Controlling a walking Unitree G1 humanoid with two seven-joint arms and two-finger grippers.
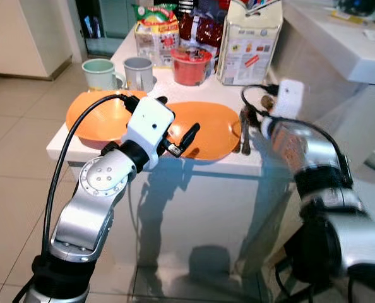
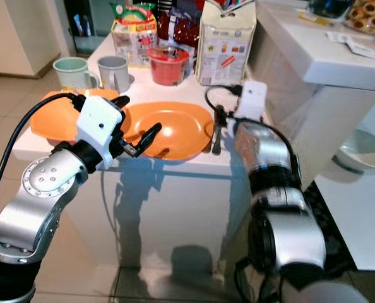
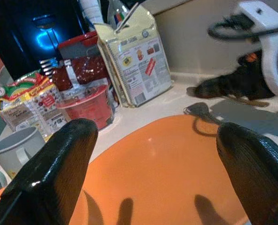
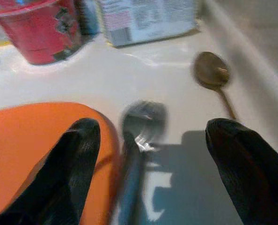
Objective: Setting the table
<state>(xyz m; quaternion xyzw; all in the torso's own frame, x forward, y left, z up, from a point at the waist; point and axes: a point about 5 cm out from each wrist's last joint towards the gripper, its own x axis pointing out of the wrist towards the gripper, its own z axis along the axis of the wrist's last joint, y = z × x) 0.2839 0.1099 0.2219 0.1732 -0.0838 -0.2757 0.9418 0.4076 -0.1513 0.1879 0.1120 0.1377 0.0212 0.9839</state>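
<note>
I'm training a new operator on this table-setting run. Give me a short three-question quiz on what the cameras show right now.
1. True or false: the left pincer is shut on the near orange plate.
2. Which cutlery lies nearest the right pincer? A) silver spoon B) knife C) chopsticks
3. Fill in: two mugs stand behind the plates, a pale green mug and a ___ mug.

Key
1. False: its fingers are spread apart over the plate, holding nothing.
2. A: the silver spoon lies between the open fingers, beside the plate; a bronze spoon lies farther off.
3. Grey.
</note>
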